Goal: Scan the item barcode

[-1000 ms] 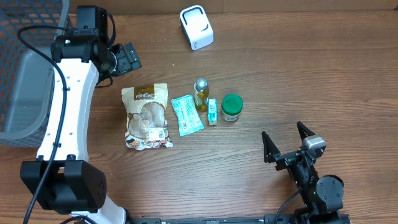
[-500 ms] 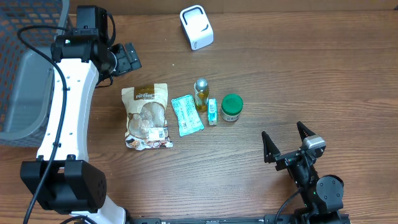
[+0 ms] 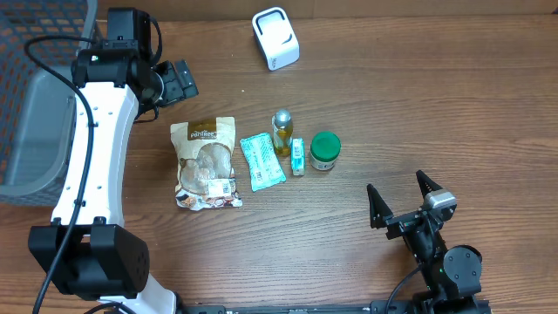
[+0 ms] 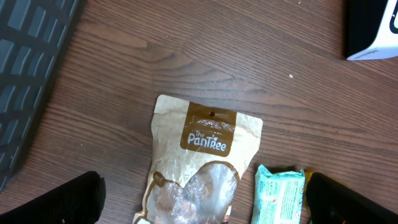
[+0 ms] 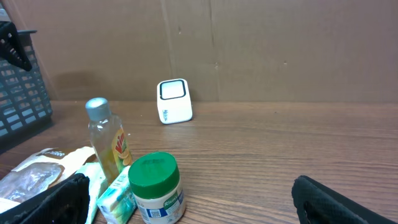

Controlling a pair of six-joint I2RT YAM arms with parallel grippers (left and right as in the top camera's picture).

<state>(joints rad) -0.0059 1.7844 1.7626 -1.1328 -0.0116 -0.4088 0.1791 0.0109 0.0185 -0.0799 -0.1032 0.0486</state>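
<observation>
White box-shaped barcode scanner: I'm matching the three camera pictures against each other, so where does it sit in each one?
Overhead: the white box-shaped barcode scanner stands at top centre.
Left wrist: only a corner of it shows, cut off at the top right edge.
Right wrist: left of centre, far back, in front of the cardboard wall.
Shared landmark: the tan snack pouch with brown label, visible in all three views.

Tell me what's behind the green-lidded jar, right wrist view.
Behind the jar: bare table, then the white scanner near the wall. The bottle stands back-left, its base covered by the small box.
</observation>
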